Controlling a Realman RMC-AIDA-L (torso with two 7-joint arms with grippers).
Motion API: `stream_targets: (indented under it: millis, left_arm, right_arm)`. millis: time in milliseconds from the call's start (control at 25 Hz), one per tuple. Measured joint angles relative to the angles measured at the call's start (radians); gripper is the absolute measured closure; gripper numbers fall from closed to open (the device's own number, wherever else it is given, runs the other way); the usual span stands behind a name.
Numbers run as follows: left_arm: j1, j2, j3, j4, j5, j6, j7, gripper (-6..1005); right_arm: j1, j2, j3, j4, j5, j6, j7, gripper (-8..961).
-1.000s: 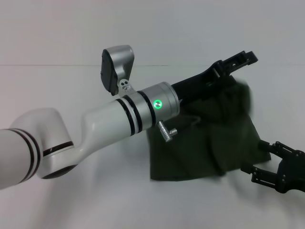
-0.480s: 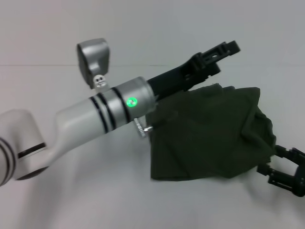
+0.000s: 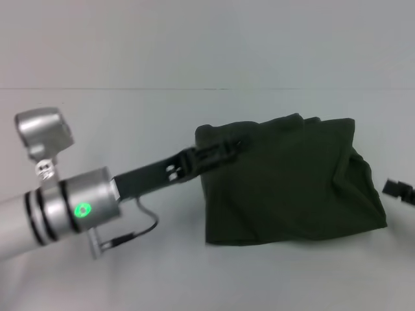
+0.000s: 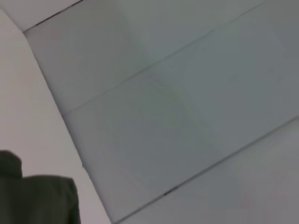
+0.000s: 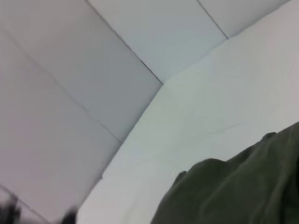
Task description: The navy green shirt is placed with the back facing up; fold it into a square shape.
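The navy green shirt [image 3: 288, 184] lies folded into a rough square on the white table, plain side up, with a rumpled right edge. My left gripper [image 3: 220, 150] reaches in from the lower left, its black tip over the shirt's near-left top corner. Whether it touches the cloth I cannot tell. Only a black sliver of my right gripper [image 3: 398, 190] shows at the right edge, apart from the shirt. A corner of the shirt [image 4: 37, 200] shows in the left wrist view, and a fold of the shirt [image 5: 233, 191] in the right wrist view.
The white table [image 3: 130, 123] spreads around the shirt, and a pale wall [image 3: 207, 39] rises behind it. My left arm's silver wrist [image 3: 71, 210] with its green light and a loose cable [image 3: 139, 223] hang low over the table's left front.
My left arm has drawn back down and to the left, from the shirt's far edge to its left corner. The right gripper has slid right, nearly out of view. The shirt's folded layer has settled flat.
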Motion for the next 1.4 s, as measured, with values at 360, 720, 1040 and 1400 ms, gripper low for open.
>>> stream_targets:
  millis: [360, 720, 1040, 1400]
  left_arm:
    - [0.119, 0.061, 0.184, 0.085, 0.042, 0.096, 0.043, 79]
    - [0.148, 0.072, 0.181, 0.107, 0.076, 0.13, 0.159, 80]
    - [0.181, 0.084, 0.161, 0.213, 0.183, 0.186, 0.264, 79]
    - [0.191, 0.085, 0.108, 0.223, 0.227, 0.199, 0.316, 80]
  right_arm:
    - [0.229, -0.061, -0.033, 0.003, -0.182, 0.262, 0.486, 115]
    - [0.374, -0.047, -0.097, 0.009, -0.364, 0.418, 0.61, 122]
    - [0.392, -0.021, -0.117, 0.007, -0.364, 0.478, 0.605, 127]
    - [0.402, 0.006, -0.163, 0.002, -0.361, 0.543, 0.559, 304]
